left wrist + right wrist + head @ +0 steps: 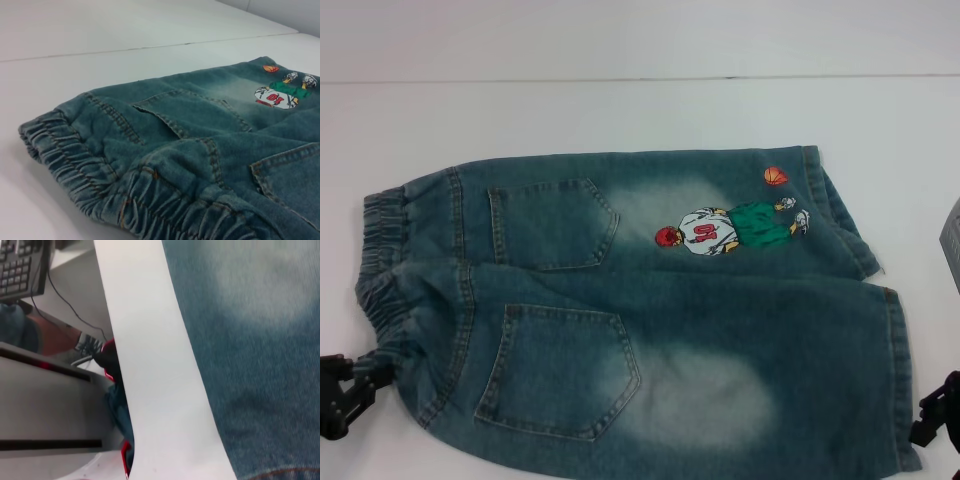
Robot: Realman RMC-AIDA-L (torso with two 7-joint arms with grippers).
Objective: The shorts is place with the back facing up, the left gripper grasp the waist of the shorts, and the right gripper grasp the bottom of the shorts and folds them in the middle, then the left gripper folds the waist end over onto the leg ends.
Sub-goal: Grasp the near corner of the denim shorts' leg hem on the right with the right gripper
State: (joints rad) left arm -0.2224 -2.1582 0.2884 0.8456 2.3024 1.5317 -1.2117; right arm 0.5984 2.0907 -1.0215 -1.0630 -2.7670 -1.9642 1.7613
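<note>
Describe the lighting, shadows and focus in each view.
Head view: even, flat light, the shorts casting barely any shadow on the table. Left wrist view: the waist sharp up close, the embroidery softer. Right wrist view: denim blurred, too near to focus.

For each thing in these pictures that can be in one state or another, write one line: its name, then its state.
shorts: lying flat, unfolded, back pockets up
waist: gathered, at the robot's left, gripped at the edge
leg ends: flat on the table, at the robot's right, not gripped
left claw: low beside the waist, nearly closed on its edge
right claw: at the near leg hem, only partly visible
table: white, bearing the shorts
</note>
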